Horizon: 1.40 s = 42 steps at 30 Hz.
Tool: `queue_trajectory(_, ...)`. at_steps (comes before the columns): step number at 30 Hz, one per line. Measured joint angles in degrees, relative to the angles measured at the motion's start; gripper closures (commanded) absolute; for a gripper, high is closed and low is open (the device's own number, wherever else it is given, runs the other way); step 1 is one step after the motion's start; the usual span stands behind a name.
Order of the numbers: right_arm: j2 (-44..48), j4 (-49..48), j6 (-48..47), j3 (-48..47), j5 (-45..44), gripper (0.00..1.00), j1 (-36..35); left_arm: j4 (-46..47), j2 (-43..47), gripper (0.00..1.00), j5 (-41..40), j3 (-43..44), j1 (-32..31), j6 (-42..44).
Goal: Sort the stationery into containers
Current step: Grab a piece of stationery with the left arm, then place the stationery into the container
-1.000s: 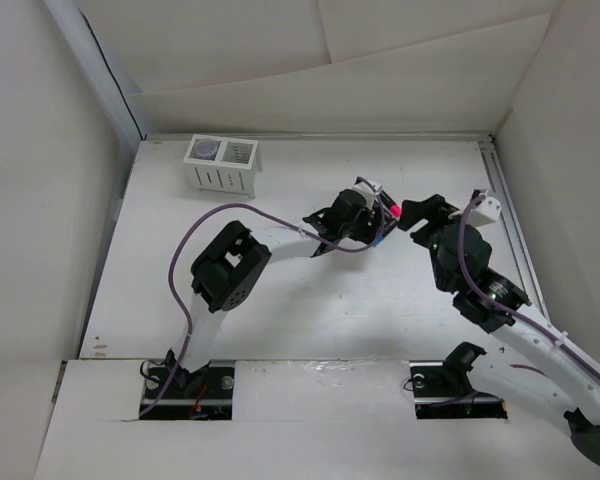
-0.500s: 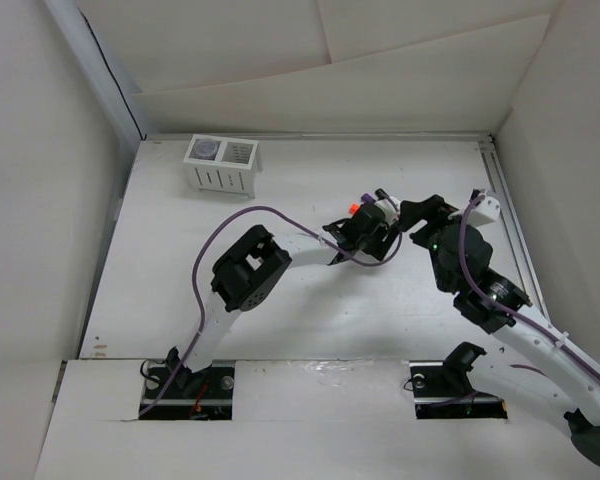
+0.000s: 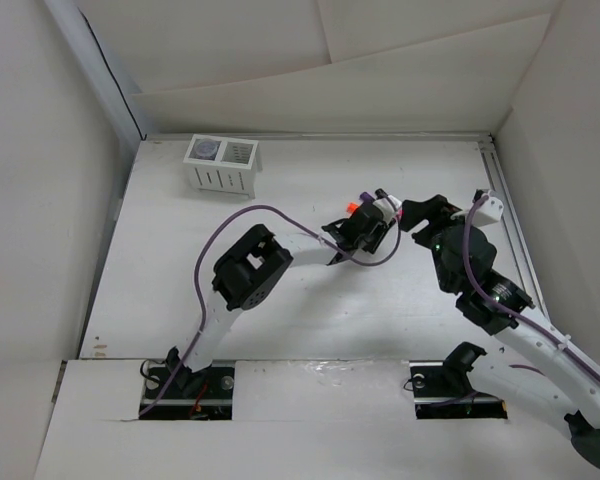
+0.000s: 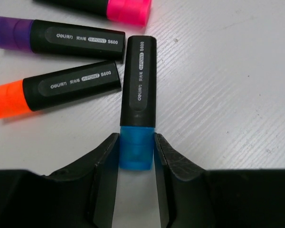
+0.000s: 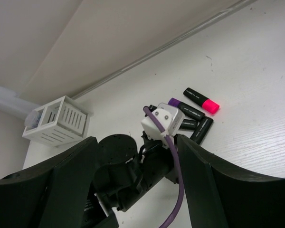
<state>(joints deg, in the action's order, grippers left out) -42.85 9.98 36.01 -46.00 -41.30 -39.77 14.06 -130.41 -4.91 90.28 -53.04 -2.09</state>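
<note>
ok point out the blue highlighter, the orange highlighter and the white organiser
blue highlighter [image 4: 138, 90], left wrist view, black barrel
orange highlighter [image 4: 61, 89], left wrist view, black barrel
white organiser [image 3: 220, 181], top external view, slotted front wall

From its base at the lower left of the overhead view, the left arm [image 3: 242, 278] folds at a bulky elbow and lays its forearm out rightward to the middle of the frame. Its wrist tips down toward the surface. The left gripper [image 4: 137, 145] has both fingers [image 4: 104, 166] pressed against the cap end of a blue-capped highlighter [image 4: 138, 90]. The right arm [image 3: 490, 300] comes in from the lower right corner, bends up and to the left, and ends just right of the left wrist. The right gripper [image 5: 137, 142] hangs with its jaws spread wide, holding nothing, and in its own camera its fingers [image 5: 57, 190] frame the left arm's wrist
</note>
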Motion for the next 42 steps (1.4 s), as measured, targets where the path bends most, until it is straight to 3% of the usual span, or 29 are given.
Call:
queue_trajectory(10, -0.8, -0.1, 0.0, 0.0, 0.7, 0.25, 0.0, 2.7, 13.8, 0.87, 1.2, -19.8, -0.2, -2.5)
queue_trajectory(20, -1.3, -0.1, -0.1, 0.0, 1.4, 0.25, 0.4, 3.3, 33.9, 0.87, -0.4, -32.5, 0.5, -7.8)
queue_trajectory(24, -1.4, -0.2, -0.2, 0.0, 1.9, 0.25, 0.4, 2.5, 40.5, 0.87, -1.3, -33.4, 5.4, -12.1)
queue_trajectory(33, -2.8, -0.6, -0.2, 0.0, 4.1, 0.25, 0.4, 4.3, 48.8, 0.83, -2.8, -33.4, 26.9, -21.4)
queue_trajectory(42, -3.7, -1.3, -0.7, 0.0, 5.7, 0.25, 0.4, 3.6, 37.0, 0.83, -2.3, -19.4, 35.5, -23.4)
